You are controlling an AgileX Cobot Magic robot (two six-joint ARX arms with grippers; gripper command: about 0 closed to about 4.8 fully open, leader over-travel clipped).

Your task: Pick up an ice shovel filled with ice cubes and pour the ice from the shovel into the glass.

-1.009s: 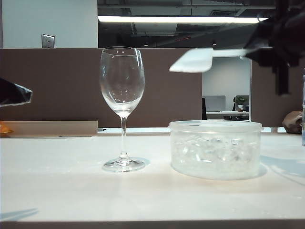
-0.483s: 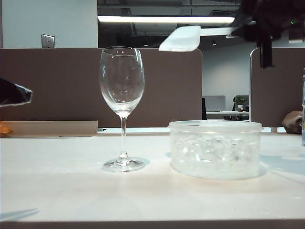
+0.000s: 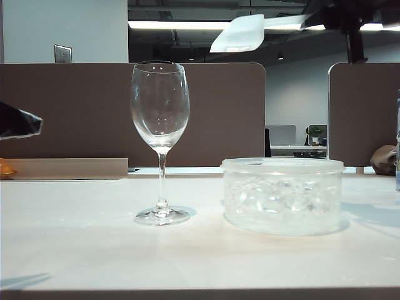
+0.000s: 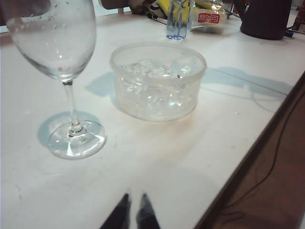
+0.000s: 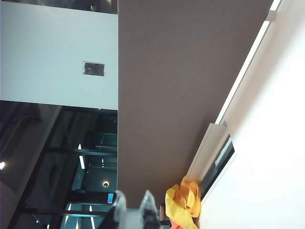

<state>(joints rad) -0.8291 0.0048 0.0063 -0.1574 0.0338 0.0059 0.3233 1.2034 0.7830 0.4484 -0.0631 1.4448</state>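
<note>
Rising higher: ice shovel (image 3: 239,34), right gripper (image 3: 347,15).

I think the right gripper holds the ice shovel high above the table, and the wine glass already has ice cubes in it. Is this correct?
One thing is wrong: the glass is empty, as the exterior view shows. The ice cubes lie in the round plastic tub. The right gripper does hold the ice shovel high above the table.
</note>
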